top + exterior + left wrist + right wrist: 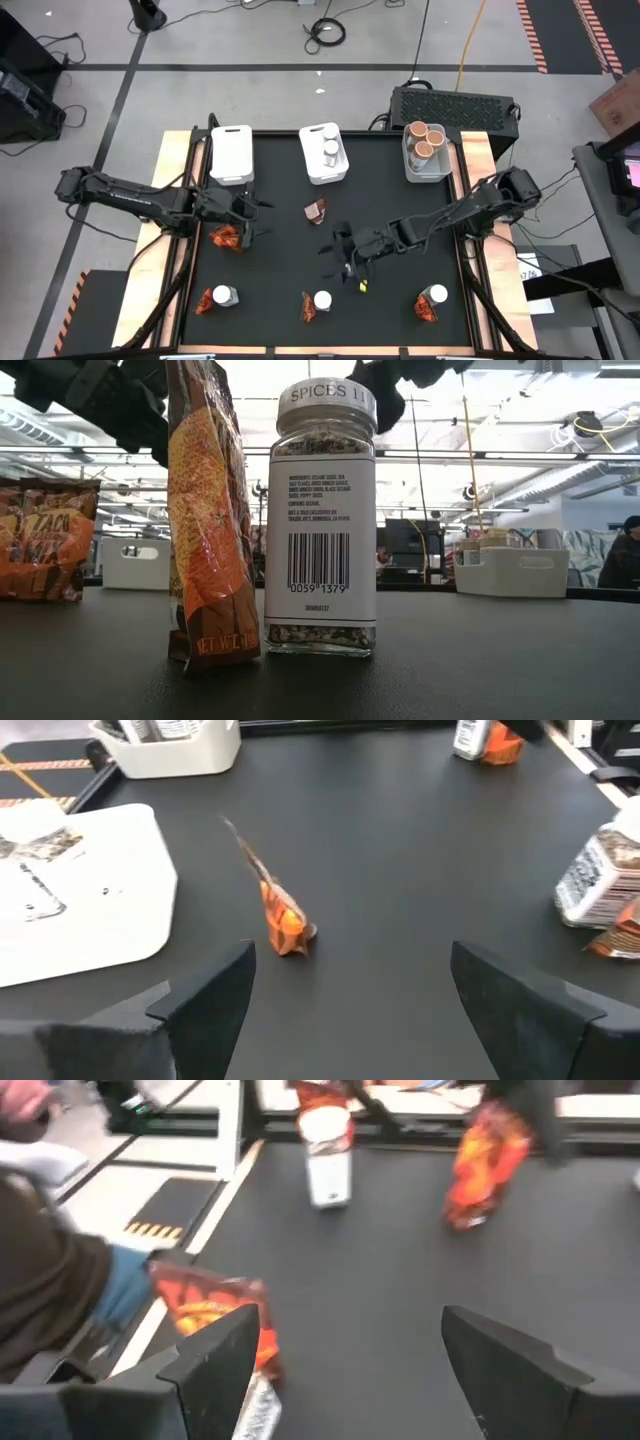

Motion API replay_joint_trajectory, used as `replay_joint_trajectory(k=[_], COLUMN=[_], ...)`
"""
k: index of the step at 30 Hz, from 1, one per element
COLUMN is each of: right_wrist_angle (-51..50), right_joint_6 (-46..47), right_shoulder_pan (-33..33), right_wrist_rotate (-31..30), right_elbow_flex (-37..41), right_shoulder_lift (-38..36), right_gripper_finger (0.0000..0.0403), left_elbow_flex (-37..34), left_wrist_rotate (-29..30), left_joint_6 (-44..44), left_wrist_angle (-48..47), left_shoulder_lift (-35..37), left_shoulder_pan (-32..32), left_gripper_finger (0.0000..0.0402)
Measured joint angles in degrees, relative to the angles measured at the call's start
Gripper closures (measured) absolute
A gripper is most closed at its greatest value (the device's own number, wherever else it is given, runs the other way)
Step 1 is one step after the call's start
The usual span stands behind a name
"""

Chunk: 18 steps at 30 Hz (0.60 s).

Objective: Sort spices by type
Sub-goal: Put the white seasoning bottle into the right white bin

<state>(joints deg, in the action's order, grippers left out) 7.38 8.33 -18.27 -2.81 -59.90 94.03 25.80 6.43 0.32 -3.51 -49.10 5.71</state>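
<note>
Hovering over the dark table (290, 250), both grippers hold nothing, fingers spread.

The left gripper (250, 215) hangs just above a red-orange sachet (226, 238), beside the empty left bin (231, 153). The right gripper (342, 252) sits mid-table near another sachet (316, 210). Two jars (331, 152) lie in the middle bin; three tan-topped tubs (425, 140) fill the right bin. Three more jar-and-sachet pairs (322, 300) stand along the near edge.

Five sachets (227, 238), five jars (322, 300), three tubs (425, 149).
</note>
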Motion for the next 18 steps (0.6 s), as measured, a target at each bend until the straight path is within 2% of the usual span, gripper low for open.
replay_joint_trajectory(k=[5,11,18], right_wrist_angle=[1.3,1.6,-2.4], right_joint_6=[0.9,-0.6,2.8], right_shoulder_pan=[-1.3,-3.4,-5.1], right_wrist_rotate=[3.0,5.6,8.6], right_elbow_flex=[-0.6,-6.3,-11.7], right_shoulder_lift=[4.8,9.7,13.6], right_gripper_finger=[0.0094,0.0094,0.0094], left_elbow_flex=[0.0,0.0,0.0], left_wrist_rotate=[0.3,0.3,0.3], left_joint_6=[0.0,0.1,0.3], left_wrist_angle=[0.0,0.0,0.0], left_shoulder_lift=[0.0,0.0,0.0], left_shoulder_pan=[-0.1,-0.1,-0.1], left_gripper_finger=[0.0063,0.0063,0.0063])
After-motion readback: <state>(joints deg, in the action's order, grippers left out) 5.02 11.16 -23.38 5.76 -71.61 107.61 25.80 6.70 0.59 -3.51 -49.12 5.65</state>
